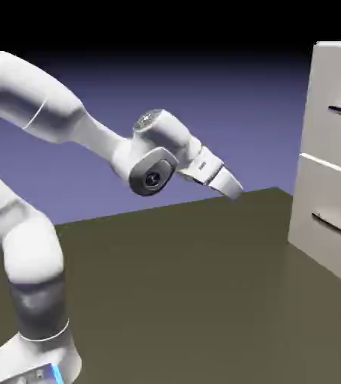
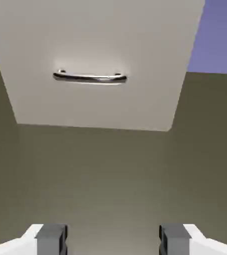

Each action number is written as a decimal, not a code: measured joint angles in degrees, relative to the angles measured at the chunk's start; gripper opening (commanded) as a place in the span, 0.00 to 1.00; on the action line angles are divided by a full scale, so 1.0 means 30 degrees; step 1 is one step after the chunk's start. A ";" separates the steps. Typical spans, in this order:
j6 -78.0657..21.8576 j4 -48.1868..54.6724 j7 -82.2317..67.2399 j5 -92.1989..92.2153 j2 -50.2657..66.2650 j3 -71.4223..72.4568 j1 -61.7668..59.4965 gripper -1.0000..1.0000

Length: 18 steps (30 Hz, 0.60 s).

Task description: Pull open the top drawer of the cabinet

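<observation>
Light-grey and unlabelled, the cabinet (image 1: 330, 157) stands at your 3 o'clock in the exterior view, its top drawer (image 1: 338, 105) shut above the lower drawer (image 1: 327, 217). Only that view shows both fronts; your hand view holds one front with its shiny silver bar handle (image 2: 90, 77) at 12 o'clock. The gripper (image 1: 235, 191) has its jaws spread, empty, well apart from the cabinet, over open olive worktop (image 1: 173, 285).

The arm (image 1: 38, 112) is glossy white, built of rounded tube-like segments with grey bands at the joints. A grey disc with a dark centre sits just behind the pincer (image 1: 233, 187), whose fingertips (image 2: 51, 239) are grey blocks on white fingers.
</observation>
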 measured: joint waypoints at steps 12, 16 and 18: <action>-0.1079 0.5036 -0.9967 -0.8185 -0.1254 -0.5912 0.7769 0.50; -0.1439 0.6714 -1.3289 -1.0914 -0.1672 -0.7883 1.0358 0.50; -0.1619 0.7553 -1.4951 -1.2278 -0.1881 -0.8868 1.1653 0.50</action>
